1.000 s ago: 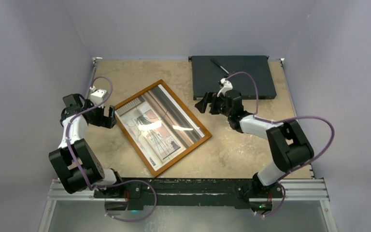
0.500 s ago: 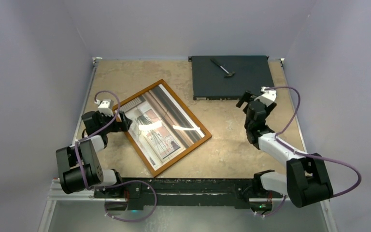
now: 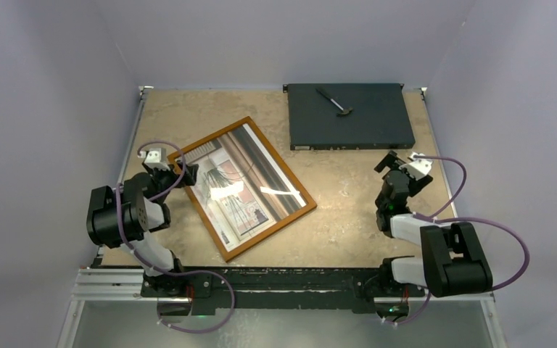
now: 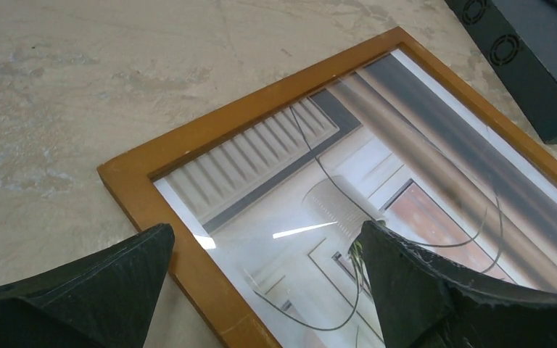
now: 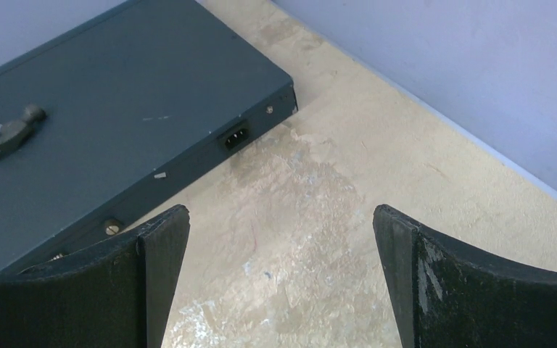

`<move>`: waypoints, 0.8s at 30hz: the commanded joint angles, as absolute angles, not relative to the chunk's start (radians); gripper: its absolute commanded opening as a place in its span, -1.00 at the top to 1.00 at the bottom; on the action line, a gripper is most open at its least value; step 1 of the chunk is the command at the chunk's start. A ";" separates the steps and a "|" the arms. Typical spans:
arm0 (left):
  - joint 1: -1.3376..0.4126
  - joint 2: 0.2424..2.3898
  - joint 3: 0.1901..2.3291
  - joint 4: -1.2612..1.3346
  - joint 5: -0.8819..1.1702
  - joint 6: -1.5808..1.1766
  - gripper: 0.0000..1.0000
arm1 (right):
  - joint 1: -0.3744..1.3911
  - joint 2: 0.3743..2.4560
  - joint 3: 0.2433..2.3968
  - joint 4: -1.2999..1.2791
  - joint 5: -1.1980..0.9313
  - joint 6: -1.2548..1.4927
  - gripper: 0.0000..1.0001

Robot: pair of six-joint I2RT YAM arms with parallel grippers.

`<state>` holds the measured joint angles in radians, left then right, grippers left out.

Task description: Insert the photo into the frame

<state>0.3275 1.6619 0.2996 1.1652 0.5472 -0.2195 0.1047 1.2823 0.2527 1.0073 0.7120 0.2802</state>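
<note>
Photo (image 3: 245,190) lying in frame (image 3: 272,233), centre-left; left gripper (image 3: 190,175) hovering released over its left corner; right gripper (image 3: 396,164) gaping, well apart.

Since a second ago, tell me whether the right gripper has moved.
Yes. The right gripper has swung right, from the black box's near-left corner to just off its near-right corner.
</note>
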 commanded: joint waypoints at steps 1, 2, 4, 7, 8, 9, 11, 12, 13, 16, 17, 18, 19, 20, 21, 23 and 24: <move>0.280 1.642 0.234 1.395 0.462 -0.222 -1.00 | 0.101 1.279 0.270 1.117 0.721 0.231 -0.98; 0.258 1.639 0.206 1.436 0.443 -0.202 -1.00 | 0.101 1.279 0.275 1.107 0.725 0.230 -0.98; 0.201 1.652 0.155 1.542 0.370 -0.148 -1.00 | 0.102 1.280 0.278 1.101 0.726 0.227 -0.98; 0.112 1.695 0.117 1.618 0.235 -0.082 -0.99 | 0.101 1.272 0.276 1.101 0.748 0.234 -0.98; 0.110 1.728 0.122 1.661 0.242 -0.096 -0.99 | 0.102 1.267 0.287 1.077 0.756 0.246 -0.98; 0.109 1.704 0.138 1.587 0.228 -0.091 -1.00 | 0.104 1.257 0.300 1.017 0.734 0.293 -0.98; 0.092 1.648 0.206 1.367 0.174 -0.068 -1.00 | 0.104 1.251 0.247 1.115 0.692 0.273 -0.98; 0.082 1.679 0.222 1.397 0.164 -0.071 -1.00 | 0.104 1.263 0.220 1.218 0.675 0.247 -0.98; 0.080 1.682 0.230 1.386 0.164 -0.069 -1.00 | 0.104 1.286 0.213 1.301 0.658 0.205 -0.98; 0.059 1.662 0.239 1.335 0.130 -0.052 -1.00 | 0.101 1.413 0.242 1.408 0.619 0.168 -0.98; 0.060 1.671 0.234 1.367 0.134 -0.056 -1.00 | 0.101 1.451 0.225 1.474 0.595 0.142 -0.98; 0.060 1.662 0.238 1.341 0.132 -0.052 -1.00 | 0.102 1.490 0.207 1.608 0.564 0.084 -0.98; 0.059 1.652 0.245 1.313 0.129 -0.048 -1.00 | 0.105 1.491 0.213 1.626 0.528 0.067 -0.98; 0.058 1.656 0.247 1.313 0.129 -0.046 -1.00 | 0.106 1.480 0.227 1.555 0.453 0.074 -0.98; 0.056 1.664 0.245 1.332 0.127 -0.049 -1.00 | 0.104 1.503 0.228 1.536 0.379 0.069 -0.98; 0.056 1.659 0.246 1.323 0.128 -0.048 -1.00 | 0.119 1.603 0.205 1.750 0.404 -0.022 -0.98; 0.056 1.658 0.247 1.315 0.127 -0.046 -1.00 | 0.129 1.568 0.240 1.571 0.420 0.036 -0.98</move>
<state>0.0631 1.6779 0.2298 1.3098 0.1513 -0.0639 0.1062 1.5406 0.2214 1.4345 0.4923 0.1013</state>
